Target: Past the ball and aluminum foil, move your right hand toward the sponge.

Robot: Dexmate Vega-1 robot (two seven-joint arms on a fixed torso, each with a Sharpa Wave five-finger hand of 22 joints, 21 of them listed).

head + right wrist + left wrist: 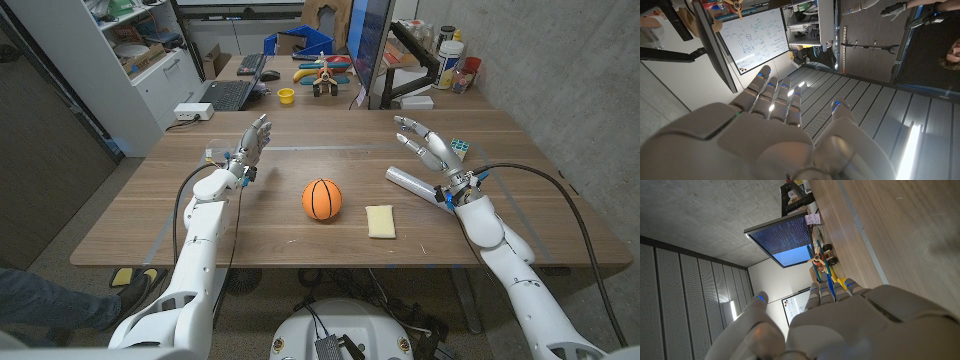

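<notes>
The foil is partly hidden behind the right hand. A person's foot is cut off at the head view's lower left edge. Items on the far desk include a laptop, a yellow cup and a toy airplane.

The right hand takes up the lower half of the frame, seen from behind, pale grey and glossy, with its fingers reaching up toward the middle and the thumb standing apart to the right; nothing is in it. Beyond the fingertips, a whiteboard with coloured writing sits in the upper left, next to a dark monitor seen edge-on. A grey ribbed wall fills the right side. At the upper right corner a gloved hand, possibly a person's, is in view.
</notes>
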